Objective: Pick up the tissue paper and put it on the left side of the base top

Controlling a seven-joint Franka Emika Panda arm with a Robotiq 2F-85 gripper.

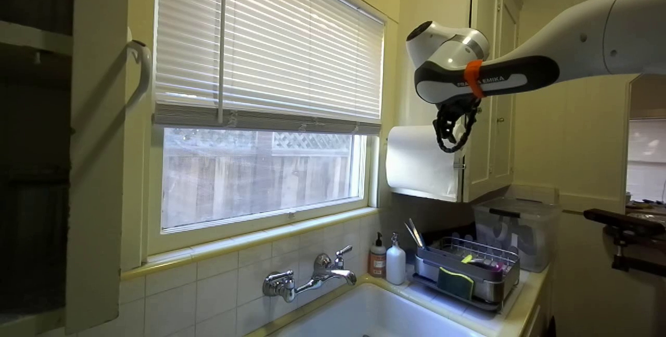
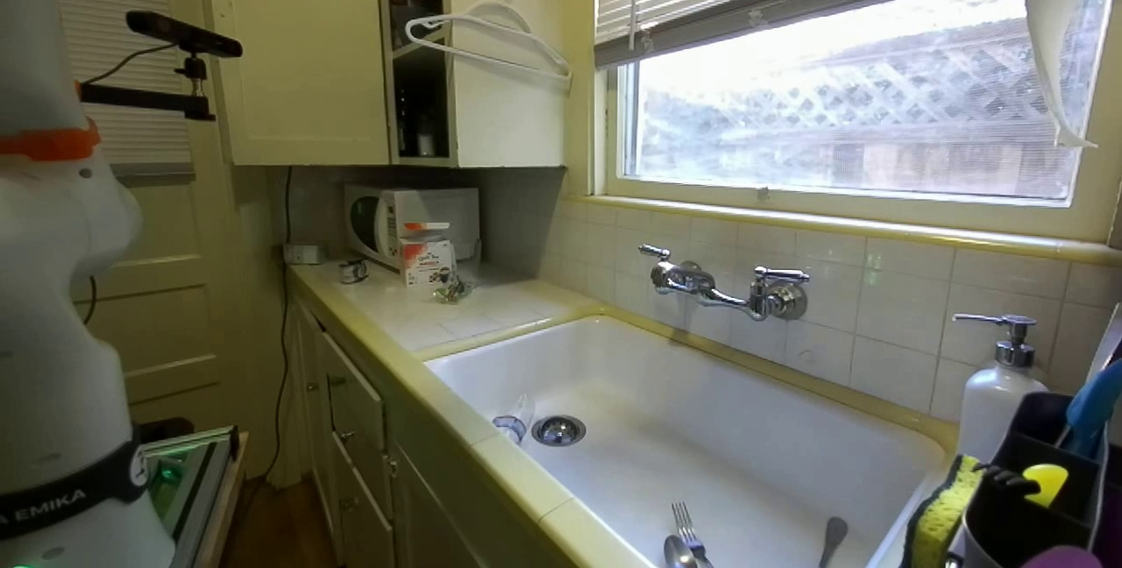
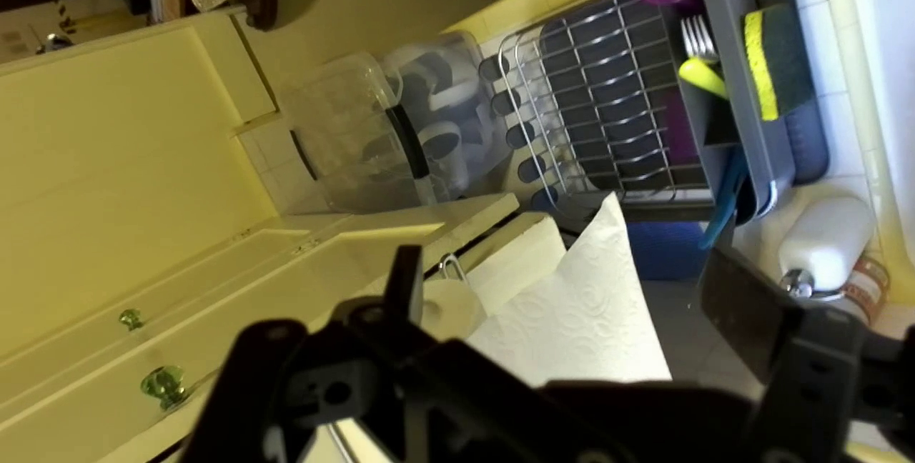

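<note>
The paper roll [image 1: 421, 165] hangs on the side of the cabinet [image 1: 484, 155], right beside the window [image 1: 260, 181], and I see the gripper [image 3: 568, 281] up near it with its two fingers [image 3: 743, 320] spread wide. In the wrist view a loose sheet [image 3: 593, 299] from the roll shows in the gap between them (whether either finger touches it, I can't tell). Lower down, the dish rack [image 1: 429, 270] and a white soap bottle [image 1: 395, 265] stand on the surface [image 1: 439, 300].

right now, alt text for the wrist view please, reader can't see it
Open gripper with white tissue paper visible in its gap. Beyond it are a wire dish rack, a clear plastic bin and a white pump bottle.
</note>
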